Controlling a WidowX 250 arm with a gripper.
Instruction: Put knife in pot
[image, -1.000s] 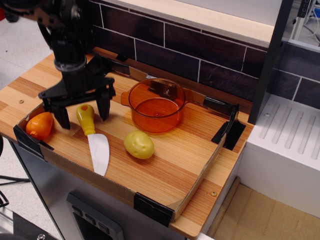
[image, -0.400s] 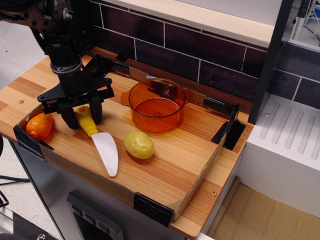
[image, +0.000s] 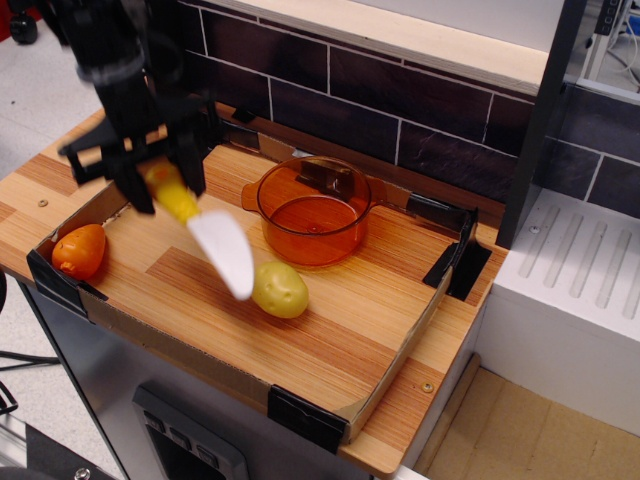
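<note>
My gripper (image: 163, 183) is shut on the yellow handle of the knife (image: 205, 228) and holds it in the air above the left part of the board. The white blade (image: 226, 255) points down and to the right, its tip just left of the yellow potato (image: 280, 289). The image of arm and knife is blurred by motion. The translucent orange pot (image: 313, 211) stands upright and empty to the right of the knife, near the back of the board.
An orange toy fruit (image: 79, 250) lies at the board's left corner. The wooden board (image: 340, 330) has a low cardboard rim with black corner clips (image: 307, 418). A dark tiled wall runs behind, and a white sink unit (image: 570, 290) stands to the right.
The gripper closed on the knife's handle and lifted it off the board, moving up and slightly right. The blade now hangs just left of the potato. The pot, potato and orange fruit have not moved.
</note>
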